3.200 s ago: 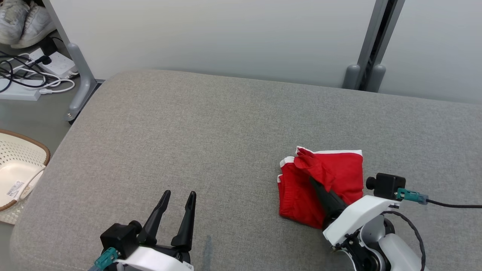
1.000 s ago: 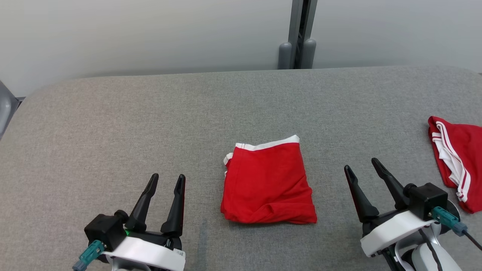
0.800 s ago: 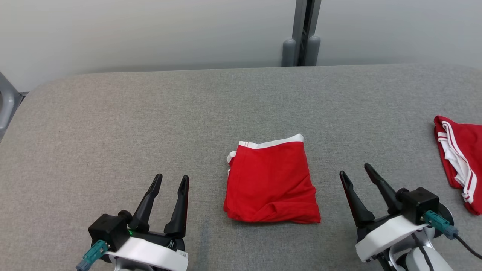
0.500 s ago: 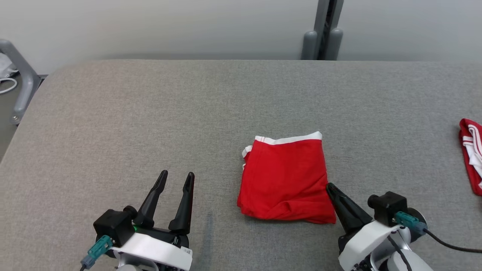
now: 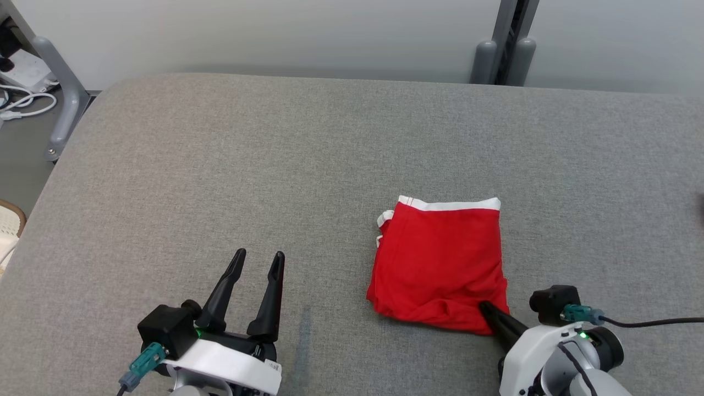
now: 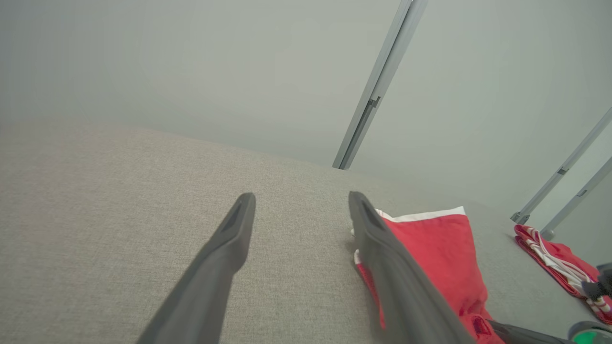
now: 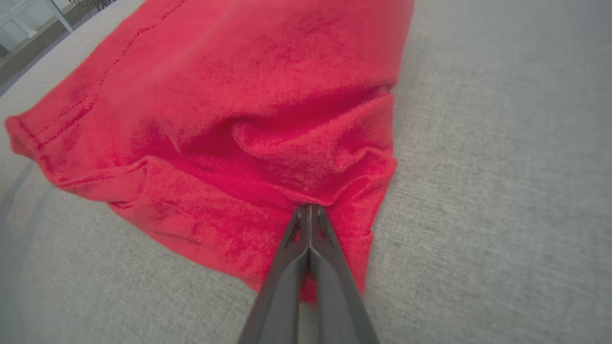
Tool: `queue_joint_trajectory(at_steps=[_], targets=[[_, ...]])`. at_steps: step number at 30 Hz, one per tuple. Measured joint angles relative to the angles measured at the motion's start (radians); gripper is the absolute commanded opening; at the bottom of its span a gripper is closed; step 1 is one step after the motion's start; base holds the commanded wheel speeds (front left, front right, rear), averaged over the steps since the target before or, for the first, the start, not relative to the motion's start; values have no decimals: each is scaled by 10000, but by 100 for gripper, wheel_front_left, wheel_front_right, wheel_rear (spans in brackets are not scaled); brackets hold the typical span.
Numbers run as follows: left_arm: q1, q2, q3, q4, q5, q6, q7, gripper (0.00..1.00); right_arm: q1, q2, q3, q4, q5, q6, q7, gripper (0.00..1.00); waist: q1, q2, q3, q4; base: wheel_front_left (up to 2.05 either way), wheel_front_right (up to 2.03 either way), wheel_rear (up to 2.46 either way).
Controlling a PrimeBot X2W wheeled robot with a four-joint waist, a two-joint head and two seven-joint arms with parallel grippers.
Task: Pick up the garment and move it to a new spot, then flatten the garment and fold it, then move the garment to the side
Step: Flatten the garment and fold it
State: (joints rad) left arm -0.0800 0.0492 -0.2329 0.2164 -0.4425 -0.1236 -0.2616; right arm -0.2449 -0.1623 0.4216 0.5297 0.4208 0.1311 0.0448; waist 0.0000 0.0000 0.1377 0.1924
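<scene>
Red folded garment with a white waistband (image 5: 440, 258) lies flat on the grey fabric-covered worktop (image 5: 220, 165), right of the middle and towards the near edge, its white band on the far side. The near edge of the cloth is rumpled into a low ridge.

The right pincer (image 5: 484, 306) reaches in from the near right, its two dark fingers pressed together with no gap between them. The tips sit at the garment's near right corner. In the right wrist view the tips (image 7: 308, 208) meet at a raised fold of the red cloth (image 7: 239, 95) and seem to nip it, while the fingers lie over the hem.

The left pincer (image 5: 258, 255) hovers above the worktop at the near left, well apart from the garment, fingers spread and holding nothing. The left wrist view shows bare worktop between its fingers (image 6: 301, 200).

In that view, a second red cloth with white stripes (image 6: 554, 258) lies farther right. A grey metal post (image 5: 509, 49) stands behind the worktop's far edge.
</scene>
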Motion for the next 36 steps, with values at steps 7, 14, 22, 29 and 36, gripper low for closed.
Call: queue_joint_trajectory(at_steps=[7, 14, 22, 29, 36], targets=[[-18, -4, -196, 2, -86, 4, 0, 100, -431, 71, -719, -1024, -431, -2, -249, 0, 0, 0, 81, 102, 0, 0, 0], [-179, 6, -389, 69, -178, 4, 0, 100, -1216, 276, -932, -696, -823, -2, 328, 0, 0, 0, 244, 405, 0, 0, 0], [-371, 0, -667, 50, -424, 23, 0, 100, -2387, 25, -938, 1264, -853, -2, 970, 0, 0, 0, 531, 1007, 0, 0, 0], [-409, 8, -688, 88, -510, 104, 0, 100, -3081, -13, -711, 2217, -991, -6, 759, 0, 0, 0, 634, 1390, 0, 0, 0], [-390, 4, -711, 121, -525, 121, 0, 100, -3347, 307, -401, 2184, -775, -2, 334, 0, 0, 0, 484, 1393, 0, 0, 0]])
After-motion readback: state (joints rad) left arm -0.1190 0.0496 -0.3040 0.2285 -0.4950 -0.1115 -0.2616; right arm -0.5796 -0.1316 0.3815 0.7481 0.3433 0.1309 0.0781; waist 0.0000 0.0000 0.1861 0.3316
